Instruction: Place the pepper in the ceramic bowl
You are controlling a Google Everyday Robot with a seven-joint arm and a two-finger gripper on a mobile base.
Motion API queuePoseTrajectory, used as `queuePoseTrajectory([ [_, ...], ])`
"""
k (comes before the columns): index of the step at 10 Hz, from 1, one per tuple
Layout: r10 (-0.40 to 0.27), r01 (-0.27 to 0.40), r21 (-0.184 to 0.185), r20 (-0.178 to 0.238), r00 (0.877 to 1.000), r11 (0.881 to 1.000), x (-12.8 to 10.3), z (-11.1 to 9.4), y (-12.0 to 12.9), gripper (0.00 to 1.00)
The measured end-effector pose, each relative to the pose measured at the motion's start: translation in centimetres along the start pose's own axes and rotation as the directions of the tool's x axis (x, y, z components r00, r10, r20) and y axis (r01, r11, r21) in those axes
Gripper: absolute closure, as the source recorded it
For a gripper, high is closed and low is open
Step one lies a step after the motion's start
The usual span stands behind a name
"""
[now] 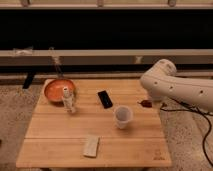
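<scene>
The ceramic bowl (58,90), round with a glossy orange inside, sits at the table's far left corner. The pepper (146,104), small and dark red, shows just below the end of my white arm (172,87), over the table's right edge. My gripper (148,103) is there, shut on the pepper and holding it above the tabletop. The arm's bulk hides most of the gripper. The bowl lies far to the gripper's left, across the table.
On the wooden table (100,132): a small white bottle (68,100) right of the bowl, a flat black slab (104,98) in the middle, a white cup (122,116) left of and below the gripper, a pale flat block (91,145) near the front. Cables lie on the floor at right.
</scene>
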Motion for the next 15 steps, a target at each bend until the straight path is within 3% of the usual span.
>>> queuePoseTrajectory([
  [2, -0.118, 0.117, 0.061, 0.021, 0.993, 0.991, -3.9, -0.6, -4.1, 1.0],
  [4, -0.215, 0.21, 0.102, 0.042, 0.976, 0.972, -7.3, -0.9, -7.3, 1.0],
  [5, -0.286, 0.277, 0.131, 0.06, 0.956, 0.952, -10.1, -0.9, -9.7, 1.0],
  [8, -0.402, 0.38, 0.181, 0.099, 0.91, 0.907, -15.2, -0.5, -13.8, 1.0],
  [11, -0.524, 0.484, 0.235, 0.156, 0.837, 0.843, -22.1, 0.2, -17.3, 1.0],
  [12, -0.571, 0.522, 0.257, 0.178, 0.802, 0.813, -25.1, 0.6, -18.5, 1.0],
  [14, -0.631, 0.571, 0.284, 0.212, 0.746, 0.771, -29.3, 1.4, -20.0, 1.0],
  [15, -0.668, 0.599, 0.303, 0.235, 0.706, 0.741, -32.2, 2.0, -20.9, 1.0],
])
